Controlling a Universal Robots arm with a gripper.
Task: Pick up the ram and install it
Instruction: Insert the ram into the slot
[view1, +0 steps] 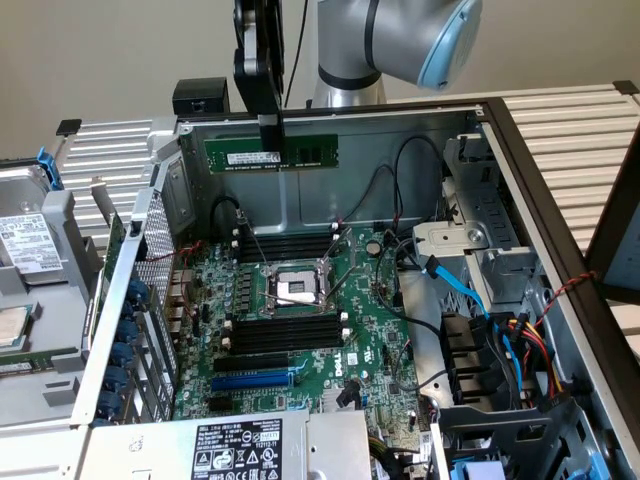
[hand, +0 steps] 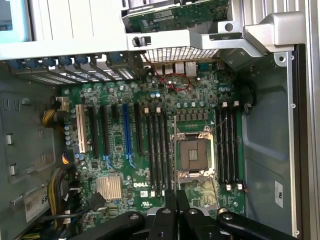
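One black two-fingered gripper (view1: 270, 150) held its fingers clamped on the long, thin dark-green ram stick (view1: 312, 152), level, above the green motherboard (view1: 372, 330) inside the open grey metal computer case (view1: 320, 205)

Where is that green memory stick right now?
In the exterior view, the ram hangs level in the end effector, above the motherboard, near the case's far wall.

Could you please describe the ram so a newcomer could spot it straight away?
Start at the open computer case with the green motherboard on its floor. Above the board, the black gripper is shut on the ram. It is the one thin dark-green stick with a small white label held in the air, unlike the black memory slots fixed on the board.
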